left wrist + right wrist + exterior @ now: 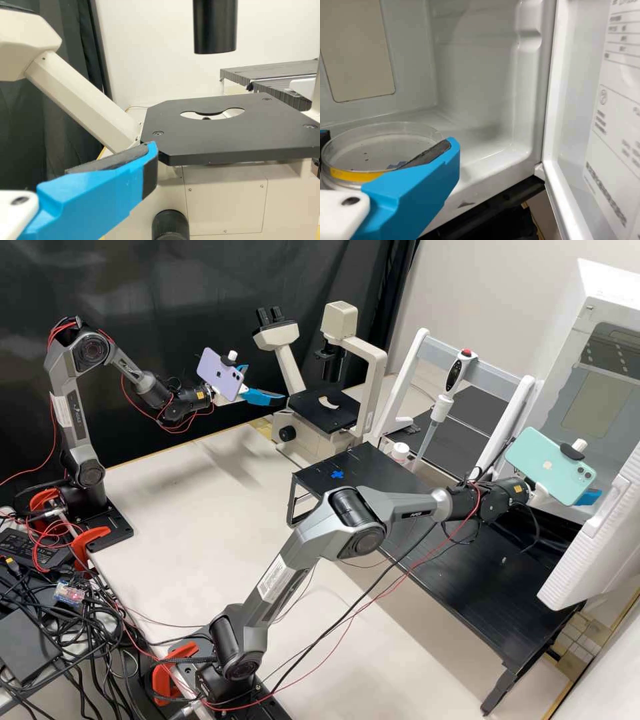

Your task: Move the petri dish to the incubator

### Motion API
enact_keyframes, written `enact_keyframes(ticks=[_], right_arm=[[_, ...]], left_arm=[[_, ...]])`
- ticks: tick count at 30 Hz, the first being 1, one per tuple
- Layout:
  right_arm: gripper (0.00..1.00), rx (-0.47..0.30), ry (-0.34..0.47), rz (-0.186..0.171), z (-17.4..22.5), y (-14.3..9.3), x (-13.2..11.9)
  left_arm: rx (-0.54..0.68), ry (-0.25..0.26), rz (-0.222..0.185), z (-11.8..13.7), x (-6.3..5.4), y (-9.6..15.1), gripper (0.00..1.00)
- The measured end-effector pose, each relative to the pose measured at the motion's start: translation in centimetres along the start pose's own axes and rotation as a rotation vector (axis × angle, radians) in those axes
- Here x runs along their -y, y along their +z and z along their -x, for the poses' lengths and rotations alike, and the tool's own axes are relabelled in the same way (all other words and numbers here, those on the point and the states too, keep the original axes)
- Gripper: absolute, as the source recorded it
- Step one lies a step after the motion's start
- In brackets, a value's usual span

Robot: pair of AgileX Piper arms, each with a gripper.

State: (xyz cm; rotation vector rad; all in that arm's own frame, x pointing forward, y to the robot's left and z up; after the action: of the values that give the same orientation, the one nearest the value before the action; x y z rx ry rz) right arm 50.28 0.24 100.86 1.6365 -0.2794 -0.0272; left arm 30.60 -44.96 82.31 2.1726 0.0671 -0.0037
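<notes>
High view: can see a white, box-shaped incubator (603, 373) with its white ribbed door (593, 540) wide open, presumably for access. Can place the dark grey jointed right arm (363, 527) with its far end at the incubator's mouth. Can find the left pincer (267, 381) spread and holding nothing, well apart from the incubator, probably so as not to crowd that doorway.

Left wrist view: shows a flat black metal stage (235, 135) on a cream microscope (225, 195), likewise well apart from the incubator and seemingly unneeded here.

Right wrist view: shows a round, clear petri dish with a yellow band (382, 150), apparently clamped in the right pincer (388, 140), just inside the incubator. Looks gripped by opposite sides to stay level. Cannot tell whether touching the incubator's floor; should call for setting down gently, then letting go
</notes>
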Motion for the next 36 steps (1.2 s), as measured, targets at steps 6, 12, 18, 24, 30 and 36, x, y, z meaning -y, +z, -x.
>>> enact_keyframes(ticks=[6, 12, 18, 24, 30, 36], right_arm=[[0.0, 0.018, -0.003, 0.036, -1.4, 0.2, 0.3], [0.0, 0.03, -0.036, 0.074, -2.3, 0.3, 2.1], [0.0, 0.036, -0.061, 0.076, -2.7, 0.5, 3.4], [0.0, 0.033, -0.062, 0.074, -2.7, 0.5, 3.4], [1.0, 0.033, -0.063, 0.082, -2.7, 0.5, 3.5], [1.0, 0.039, -0.07, 0.077, -3.0, 1.1, 3.9]], left_arm=[[0.0, 0.0, 0.0, 0.0, 0.0, 0.0, 1.0], [0.0, 0.0, 0.0, 0.0, 0.0, 0.0, 1.0], [0.0, 0.0, 0.0, 0.0, 0.0, 0.0, 1.0], [0.0, 0.0, 0.0, 0.0, 0.0, 0.0, 1.0], [0.0, 0.0, 0.0, 0.0, 0.0, 0.0, 1.0], [0.0, 0.0, 0.0, 0.0, 0.0, 0.0, 1.0]])
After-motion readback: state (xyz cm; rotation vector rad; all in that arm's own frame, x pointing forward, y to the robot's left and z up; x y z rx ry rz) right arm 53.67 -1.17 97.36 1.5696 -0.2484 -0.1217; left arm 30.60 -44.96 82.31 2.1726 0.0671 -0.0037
